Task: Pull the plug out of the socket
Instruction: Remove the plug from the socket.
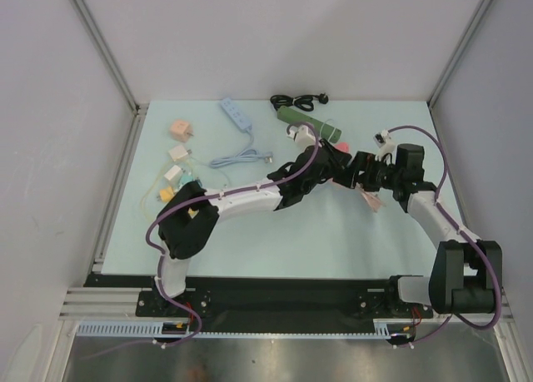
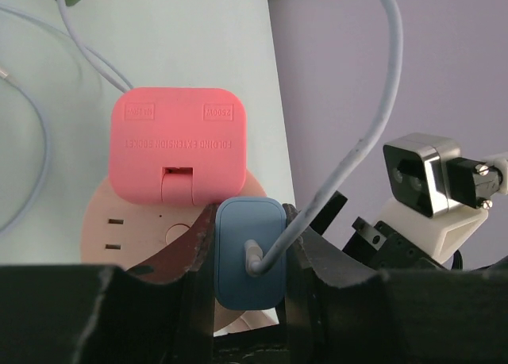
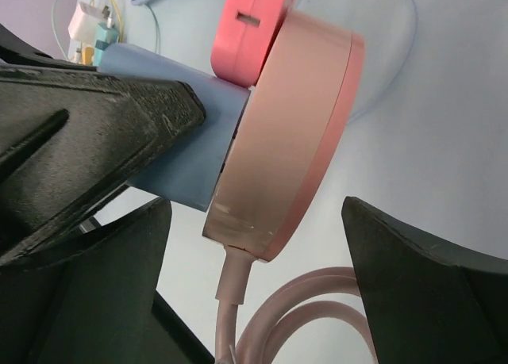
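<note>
Top external: fixed overhead, set back at the near edge, looking down on the whole table [image 1: 275,240]. Left wrist: close range, facing the blue plug [image 2: 238,229] at lower centre. Right wrist: closest, side-on to the round socket [image 3: 294,126] at centre. All views share the plug-and-socket area.

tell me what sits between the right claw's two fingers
The round pink socket, with the blue plug plugged into it; the right wrist view shows it.
</note>
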### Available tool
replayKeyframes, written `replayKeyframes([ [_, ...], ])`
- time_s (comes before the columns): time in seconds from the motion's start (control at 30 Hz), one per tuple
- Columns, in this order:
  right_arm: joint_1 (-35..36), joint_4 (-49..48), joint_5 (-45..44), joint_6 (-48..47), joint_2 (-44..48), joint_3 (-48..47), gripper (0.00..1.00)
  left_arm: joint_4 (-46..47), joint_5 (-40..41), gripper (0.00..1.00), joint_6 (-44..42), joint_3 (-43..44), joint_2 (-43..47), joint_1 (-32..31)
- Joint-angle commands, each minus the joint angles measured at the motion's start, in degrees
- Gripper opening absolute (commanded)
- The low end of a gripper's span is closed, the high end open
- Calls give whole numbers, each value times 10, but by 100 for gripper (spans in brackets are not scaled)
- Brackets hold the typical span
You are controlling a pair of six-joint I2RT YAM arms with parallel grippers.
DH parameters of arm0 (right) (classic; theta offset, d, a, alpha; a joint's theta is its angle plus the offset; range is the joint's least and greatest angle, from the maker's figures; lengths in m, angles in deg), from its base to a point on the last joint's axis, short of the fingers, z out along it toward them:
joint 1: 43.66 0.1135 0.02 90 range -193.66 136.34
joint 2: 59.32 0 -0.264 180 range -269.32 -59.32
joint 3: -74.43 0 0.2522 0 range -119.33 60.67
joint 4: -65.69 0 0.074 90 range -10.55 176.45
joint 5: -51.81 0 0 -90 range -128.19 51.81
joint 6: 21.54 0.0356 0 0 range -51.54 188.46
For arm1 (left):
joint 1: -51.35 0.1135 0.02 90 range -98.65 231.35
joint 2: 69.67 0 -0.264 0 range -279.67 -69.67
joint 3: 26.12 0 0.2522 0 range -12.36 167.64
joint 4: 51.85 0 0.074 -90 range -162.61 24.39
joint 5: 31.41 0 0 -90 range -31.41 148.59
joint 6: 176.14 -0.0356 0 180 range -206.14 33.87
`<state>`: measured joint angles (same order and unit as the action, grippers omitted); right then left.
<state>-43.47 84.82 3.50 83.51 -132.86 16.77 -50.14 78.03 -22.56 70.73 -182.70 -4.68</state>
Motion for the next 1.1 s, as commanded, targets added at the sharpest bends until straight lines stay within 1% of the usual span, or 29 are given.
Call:
replayKeyframes([
  [0.0,15,-5,-28,12,-6,-7,93,67,25,0,39,45,11,-6],
  [0.03,15,-7,-29,16,-6,-7,92,67,28,0,42,47,12,-6],
  [0.13,12,-17,-31,21,-6,-5,83,70,31,0,51,48,10,-7],
  [0.17,11,-20,-28,24,-6,-3,77,71,31,0,53,49,8,-8],
  [0.23,10,-31,-28,29,-4,1,69,73,30,0,58,52,6,-10],
  [0.27,6,-35,-26,32,-3,3,58,73,31,0,59,53,4,-12],
  [0.33,3,-43,-23,33,-5,7,49,76,31,0,60,53,4,-13],
  [0.37,3,-44,-17,32,-6,7,42,77,32,0,61,53,4,-14],
  [0.4,3,-47,-14,32,-8,7,38,78,31,0,62,53,4,-14],
  [0.43,-14,-47,-8,31,-8,7,35,80,31,0,62,53,6,-14],
  [0.47,-24,-48,0,31,-10,7,26,81,31,0,62,53,6,-15],
  [0.53,-33,-48,11,26,-9,7,17,83,29,0,62,52,8,-15],
  [0.57,-40,-48,19,24,-7,7,10,84,29,0,62,52,10,-16],
  [0.63,-60,-48,27,15,-7,8,1,84,28,0,60,49,11,-16],
  [0.67,-66,-48,29,12,-6,7,0,85,26,0,59,47,14,-16],
  [0.8,-86,-21,15,-23,-8,-1,0,91,24,0,59,33,26,-16],
  [0.93,-87,3,-28,-60,-11,-11,0,93,21,0,60,16,43,-15],
  [1.07,-85,19,-50,-76,-9,-15,0,92,17,0,58,2,62,-14],
])
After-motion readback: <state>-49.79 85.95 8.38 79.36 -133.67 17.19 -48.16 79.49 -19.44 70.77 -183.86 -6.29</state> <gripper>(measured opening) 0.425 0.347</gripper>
